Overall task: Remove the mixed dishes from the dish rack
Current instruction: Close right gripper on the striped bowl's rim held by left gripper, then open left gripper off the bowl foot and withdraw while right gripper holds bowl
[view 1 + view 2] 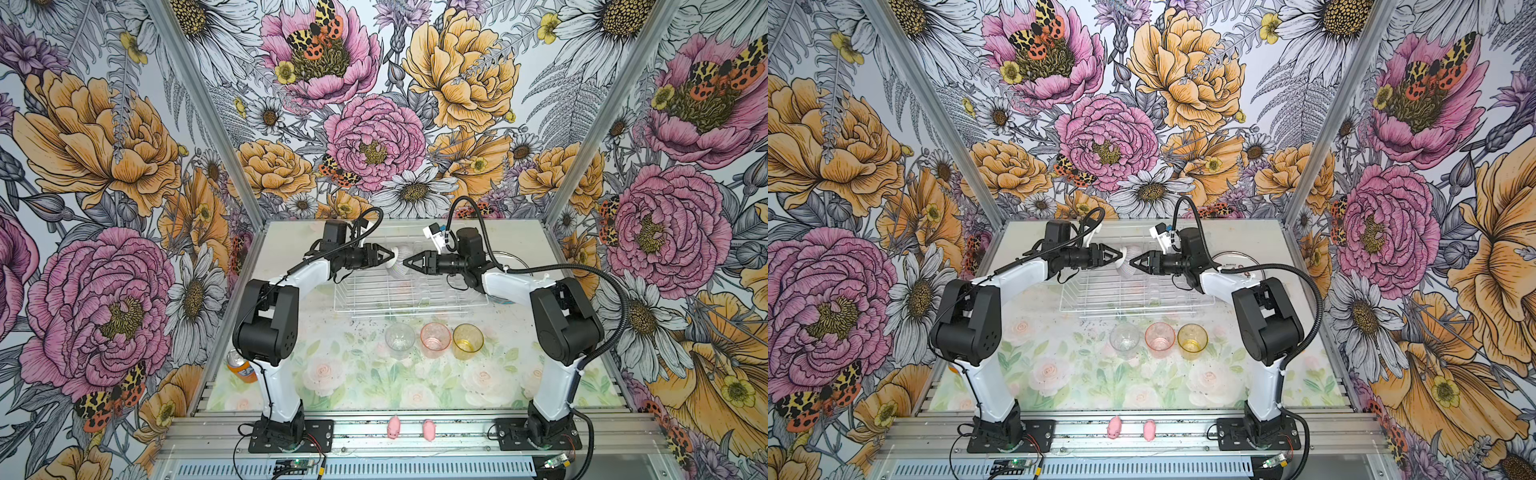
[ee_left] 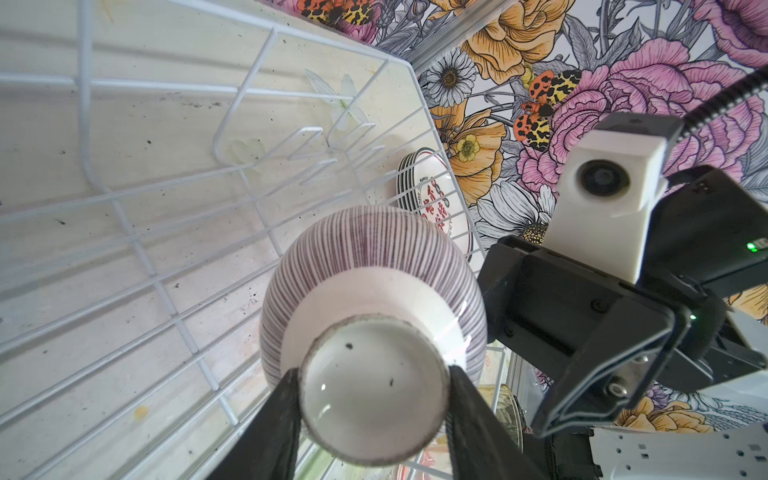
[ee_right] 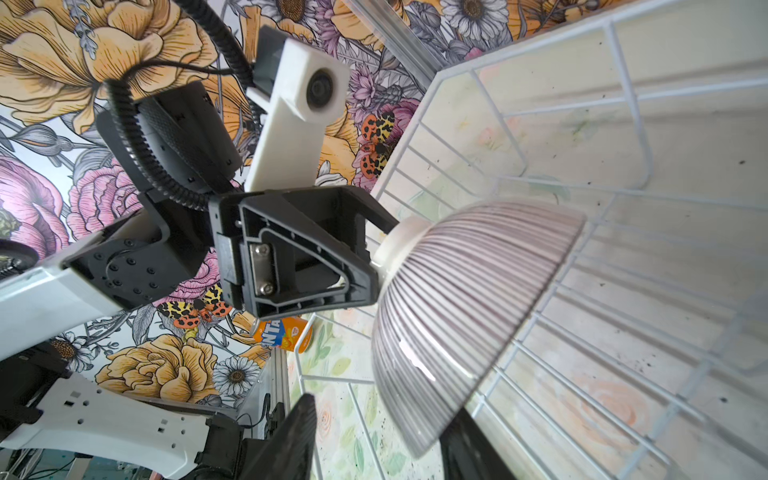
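A booth papered on every side with large pink and orange flowers surrounds a bench (image 1: 365, 386) covered in a pale rose print. Nearest me, on the metal rail between the two arm bases, lie two pink pig figures (image 1: 393, 428), side by side. One orange soda can (image 1: 241, 368) stands at the left edge of the bench, beside the left arm.

Further in, three tumblers stand upright in a row, close together: a clear tumbler (image 1: 400, 338), a pink tumbler (image 1: 435, 337) and an amber tumbler (image 1: 468, 338). Just behind them sits the one dish rack (image 1: 374, 299), a white wire basket.

Above the rack the two arms meet tip to tip. The left gripper (image 1: 390, 254) is clamped on the foot ring of one ribbed bowl (image 2: 374, 257), which is turned on its side in the air. The right gripper (image 1: 405, 262) has its jaws parted around the bowl's rim, one finger standing clear of it.

Beyond the rack's right end lies one stack of plates (image 2: 436, 199) with dark rims and red characters; I cannot count them surely.
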Motion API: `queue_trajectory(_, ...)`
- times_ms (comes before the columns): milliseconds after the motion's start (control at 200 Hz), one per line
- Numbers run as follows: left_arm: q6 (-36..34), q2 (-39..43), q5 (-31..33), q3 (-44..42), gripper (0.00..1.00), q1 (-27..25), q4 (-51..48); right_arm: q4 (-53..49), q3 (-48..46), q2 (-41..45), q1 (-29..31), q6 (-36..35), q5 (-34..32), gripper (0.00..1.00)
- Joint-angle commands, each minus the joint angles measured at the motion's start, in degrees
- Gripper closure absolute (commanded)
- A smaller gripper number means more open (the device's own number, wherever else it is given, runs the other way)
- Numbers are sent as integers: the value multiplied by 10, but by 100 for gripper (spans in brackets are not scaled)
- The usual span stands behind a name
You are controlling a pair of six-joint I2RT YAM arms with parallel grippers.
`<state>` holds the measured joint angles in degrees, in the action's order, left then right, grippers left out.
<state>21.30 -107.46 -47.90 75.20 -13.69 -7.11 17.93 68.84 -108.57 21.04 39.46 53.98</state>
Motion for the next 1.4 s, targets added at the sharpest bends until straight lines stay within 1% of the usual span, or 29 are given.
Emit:
queue_trajectory(0, 14, 26, -32, -5, 63, -4, 49, 79, -8, -15, 0, 38, 19, 52)
queue_trajectory(145, 25, 26, -35, -9, 63, -6, 68, 102, -9, -17, -1, 54, 23, 55)
queue_trajectory(305, 53, 25, -41, -19, 63, -9, 110, 169, -20, -23, -2, 99, 33, 65)
queue_trajectory(440, 66, 22, -43, -21, 63, -13, 130, 212, -26, -25, -1, 124, 35, 70)
queue_trajectory(626, 77, 16, -47, -20, 63, -18, 145, 241, -29, -25, -2, 138, 35, 78)
queue_trajectory(911, 83, 9, -50, -17, 63, -25, 152, 280, -29, -33, -3, 160, 33, 86)
queue_trajectory(1051, 83, 11, -52, -18, 63, -25, 152, 312, -27, -42, -3, 181, 35, 100)
queue_trajectory(1181, 83, 12, -52, -20, 63, -25, 152, 329, -24, -47, -2, 194, 35, 100)
queue_trajectory(1391, 82, 19, -43, -24, 62, -20, 148, 320, -22, -43, -3, 189, 39, 100)
